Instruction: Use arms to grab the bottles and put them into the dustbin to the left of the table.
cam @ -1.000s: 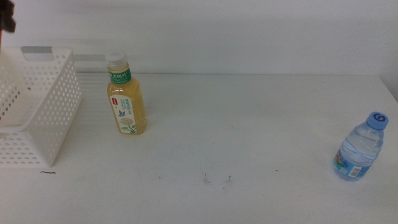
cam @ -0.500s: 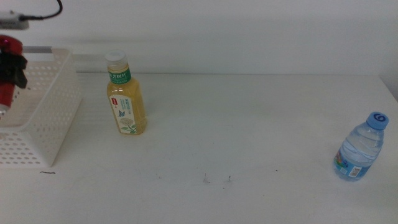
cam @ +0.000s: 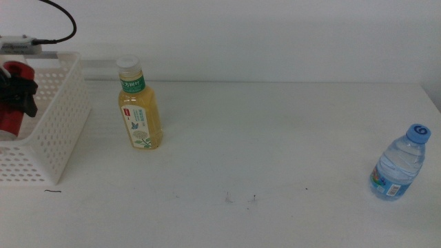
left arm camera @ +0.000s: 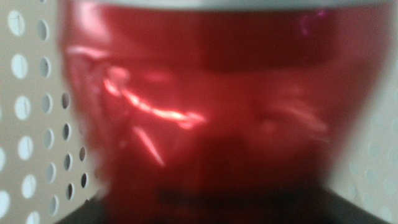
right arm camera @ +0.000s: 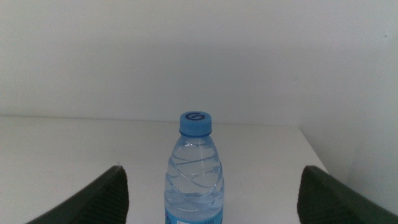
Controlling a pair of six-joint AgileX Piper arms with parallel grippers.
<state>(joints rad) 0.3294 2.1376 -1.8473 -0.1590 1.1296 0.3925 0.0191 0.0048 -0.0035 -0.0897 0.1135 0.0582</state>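
Note:
My left gripper is shut on the slim red can and holds it upright inside the white perforated dustbin at the table's left end. In the left wrist view the red can fills the picture, blurred, with the dustbin wall beside it. The yellow tea bottle stands upright just right of the dustbin. At the far right stands the small blue-capped water bottle. My right gripper is open, and the water bottle stands a little ahead of it, centred between the jaws.
The white table stretches between the tea bottle and the water bottle, marked only by a few dark specks. A black cable loops above the dustbin. The table's right edge runs close to the water bottle.
My left gripper has come in from the upper left and moved down, lowering the red can into the dustbin. Both bottles have stayed put.

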